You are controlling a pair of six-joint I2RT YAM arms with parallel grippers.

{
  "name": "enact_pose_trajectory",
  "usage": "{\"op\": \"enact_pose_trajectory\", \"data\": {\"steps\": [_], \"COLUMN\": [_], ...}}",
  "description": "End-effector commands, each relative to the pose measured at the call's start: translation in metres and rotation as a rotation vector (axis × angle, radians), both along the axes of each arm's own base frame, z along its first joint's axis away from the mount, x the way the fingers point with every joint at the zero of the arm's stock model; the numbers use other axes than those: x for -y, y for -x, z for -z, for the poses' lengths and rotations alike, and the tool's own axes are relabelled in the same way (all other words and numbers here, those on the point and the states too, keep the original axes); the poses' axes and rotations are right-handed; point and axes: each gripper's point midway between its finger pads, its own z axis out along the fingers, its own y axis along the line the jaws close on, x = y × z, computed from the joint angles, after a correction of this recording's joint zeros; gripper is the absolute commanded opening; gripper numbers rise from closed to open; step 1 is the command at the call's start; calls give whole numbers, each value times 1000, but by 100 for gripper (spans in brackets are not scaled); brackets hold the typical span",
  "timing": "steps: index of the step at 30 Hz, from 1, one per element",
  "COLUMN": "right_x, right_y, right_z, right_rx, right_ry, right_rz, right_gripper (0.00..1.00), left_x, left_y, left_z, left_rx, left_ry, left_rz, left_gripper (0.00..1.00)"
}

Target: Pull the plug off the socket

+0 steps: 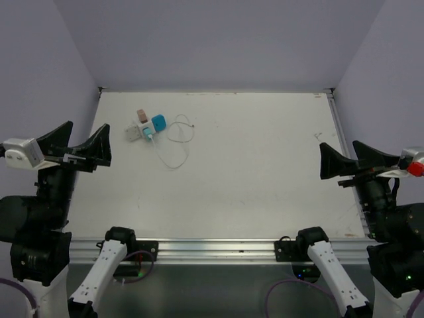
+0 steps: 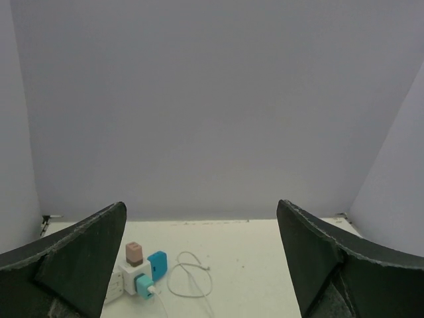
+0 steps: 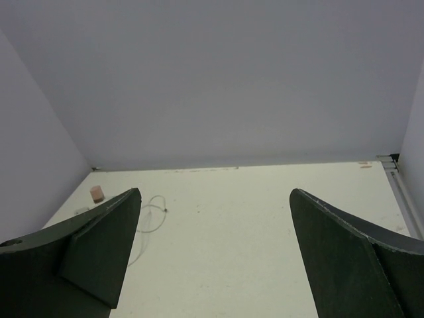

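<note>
The socket [image 1: 136, 131], a white cube, sits on the worktop [image 1: 265, 192] in its far-left part, well ahead of the left arm. Three plugs sit against it: a pink-brown plug [image 1: 142, 115] on the far side, a blue plug [image 1: 159, 123] to the right, and a teal plug [image 1: 150, 137] at the near corner, trailing a thin white cable [image 1: 179, 136] (looped loosely on the surface). The left end effector [image 1: 87, 127] hangs spread wide and holds nothing. The right end effector [image 1: 339, 146], well apart at the right edge, is equally wide and holds nothing.
</note>
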Motion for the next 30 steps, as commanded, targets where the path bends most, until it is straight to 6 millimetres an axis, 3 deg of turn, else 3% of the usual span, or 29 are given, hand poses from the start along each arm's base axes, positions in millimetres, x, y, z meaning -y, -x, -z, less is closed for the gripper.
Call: {"op": "enact_pose_trajectory", "data": {"steps": [1, 7, 10, 15, 18, 22, 30], "right_x": [-21, -39, -41, -52, -64, -76, -95], "right_y": [-25, -52, -64, -82, -89, -95, -93], "right_z": [24, 94, 120, 147, 165, 203, 226], "right_rx": [-101, -335, -420, -503, -548, -633, -673], "right_ry": [16, 33, 32, 15, -3, -13, -68], "right_rz": [-86, -156, -149, -184, -235, -295, -386], "right_gripper": [99, 99, 99, 99, 99, 99, 99], "left_x": [14, 34, 35, 32, 33, 30, 5], "left_y": [-40, -90, -111, -142, -156, -177, -237], "left_z": [33, 113, 144, 189, 208, 221, 241], "left_rx": [-136, -398, -487, -612, -653, -667, -692], "left_ry": [-10, -20, -26, -34, -35, -67, -86], "left_rz": [45, 110, 96, 47, 40, 11, -90], "left_gripper": [100, 100, 100, 99, 100, 100, 100]}}
